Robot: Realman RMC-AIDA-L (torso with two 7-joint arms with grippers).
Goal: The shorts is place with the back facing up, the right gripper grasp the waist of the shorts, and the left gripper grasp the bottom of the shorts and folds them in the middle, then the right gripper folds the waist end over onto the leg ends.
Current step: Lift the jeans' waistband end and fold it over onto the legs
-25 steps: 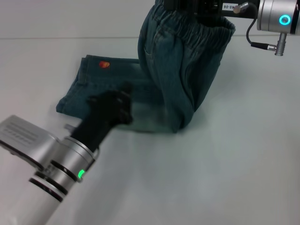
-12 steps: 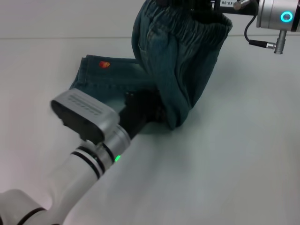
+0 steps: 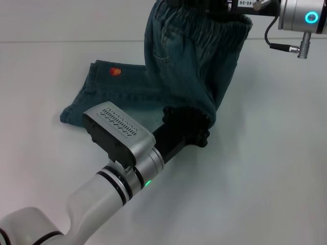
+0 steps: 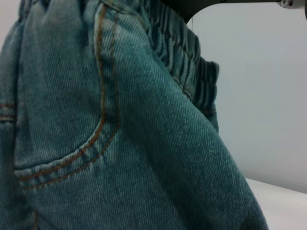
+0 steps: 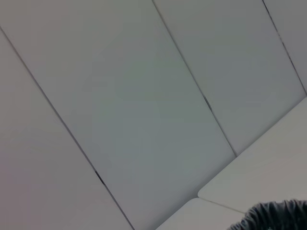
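The blue denim shorts (image 3: 127,89) lie with their leg ends flat on the white table, an orange patch (image 3: 115,71) facing up. The elastic waist (image 3: 204,25) is lifted high at the top of the head view, held by my right gripper (image 3: 202,4), which is shut on it. The cloth hangs down from there in a fold. My left gripper (image 3: 188,127) is at the lower end of that hanging fold, against the denim. In the left wrist view a front pocket (image 4: 62,120) and the waistband (image 4: 187,62) fill the picture. The right wrist view shows only a scrap of waistband (image 5: 273,215).
The white table (image 3: 265,168) spreads out to the right and front of the shorts. The left arm's silver wrist (image 3: 120,135) lies across the near side of the shorts. Grey wall panels (image 5: 144,96) stand behind.
My left arm has swung right along the shorts' near edge, from over the leg ends to the bottom of the hanging fold. The lifted waist has drifted slightly left.
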